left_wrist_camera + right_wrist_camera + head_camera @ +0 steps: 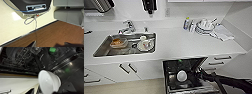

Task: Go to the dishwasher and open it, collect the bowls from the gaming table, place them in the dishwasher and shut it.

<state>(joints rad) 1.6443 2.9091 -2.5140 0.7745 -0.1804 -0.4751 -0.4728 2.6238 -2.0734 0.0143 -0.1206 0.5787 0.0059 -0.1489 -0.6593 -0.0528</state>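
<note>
The dishwasher (184, 65) stands open under the white counter, its dark inside and wire racks (21, 58) in view and its door folded down toward me. My right arm comes in from the right, and my right gripper (191, 77) is shut on a white bowl (181, 75). The bowl hangs tilted over the open machine. It looms large and on its side (48, 82) in the right wrist view, above the dark door panel. A green part (52, 49) sits deep inside. The gaming table is out of view.
A steel sink (101, 50) holding dirty dishes and a tap (129, 26) lie left on the counter. Stacked plates (204, 26) and a bottle (186, 23) sit at the back right. White cabinet doors (125, 68) and drawers (221, 58) flank the dishwasher. The left wrist view has brown flooring (56, 35) and a grey seat (70, 13).
</note>
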